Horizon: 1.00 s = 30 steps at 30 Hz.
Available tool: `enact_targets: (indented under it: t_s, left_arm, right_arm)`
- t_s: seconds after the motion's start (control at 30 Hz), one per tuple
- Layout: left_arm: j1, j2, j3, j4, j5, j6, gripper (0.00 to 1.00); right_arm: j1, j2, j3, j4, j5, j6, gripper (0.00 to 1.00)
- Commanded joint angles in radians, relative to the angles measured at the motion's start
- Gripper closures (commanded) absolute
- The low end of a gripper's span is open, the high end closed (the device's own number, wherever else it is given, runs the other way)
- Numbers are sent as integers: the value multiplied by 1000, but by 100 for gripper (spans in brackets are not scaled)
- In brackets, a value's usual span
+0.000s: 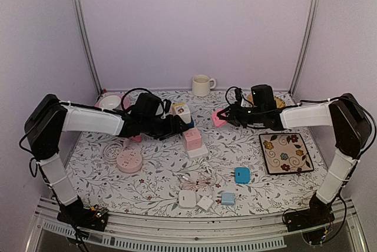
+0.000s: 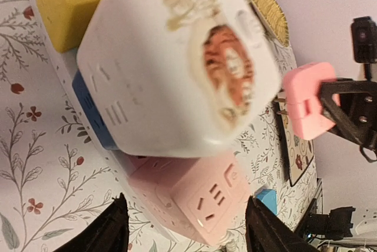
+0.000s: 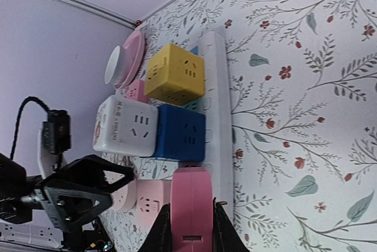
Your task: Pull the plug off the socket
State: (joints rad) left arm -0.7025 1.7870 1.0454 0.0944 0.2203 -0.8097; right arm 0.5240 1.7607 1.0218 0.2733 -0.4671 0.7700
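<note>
Left wrist view: the pink plug (image 2: 306,102) hangs free, prongs bare, clamped in the right gripper (image 3: 191,222). The left gripper (image 2: 187,228) stands open; the pulling looks done

Plug (image 1: 218,118): pink, blocky, metal prongs bared and pointed left toward socket. Held off table, right of centre, pinched by right gripper (image 3: 191,228); parted from socket. Socket (image 3: 215,87): white strip, laid flat at table centre, run near to far. Cube adapters carried on it: yellow cube (image 3: 175,74) farthest, blue cube (image 3: 179,133) next, white cube (image 3: 125,125) against blue, pink cube (image 1: 192,138) nearest.
</note>
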Motion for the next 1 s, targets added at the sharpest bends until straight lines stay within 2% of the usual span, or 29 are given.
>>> enact_targets:
  t_s: [0.0, 0.23, 0.4, 0.63, 0.73, 0.97]
  left_arm:
    - [-2, -100, 18, -28, -11, 44, 33]
    - [4, -191, -27, -42, -50, 61, 32]
    - [10, -214, -45, -51, -57, 65, 32]
    - [15, -222, -53, -53, -61, 68, 32]
    - [17, -220, -53, -53, -58, 68, 32]
    - [21, -226, -67, -49, -62, 69, 32]
  right_arm:
    - [-45, 9, 4, -182, 118, -124, 97]
    - [-76, 95, 100, -364, 291, -252, 96]
    - [-85, 156, 160, -424, 327, -297, 95]
    - [-88, 189, 181, -444, 338, -313, 87]
    - [-88, 193, 181, -445, 335, -312, 82]
    - [-88, 168, 178, -458, 361, -313, 54]
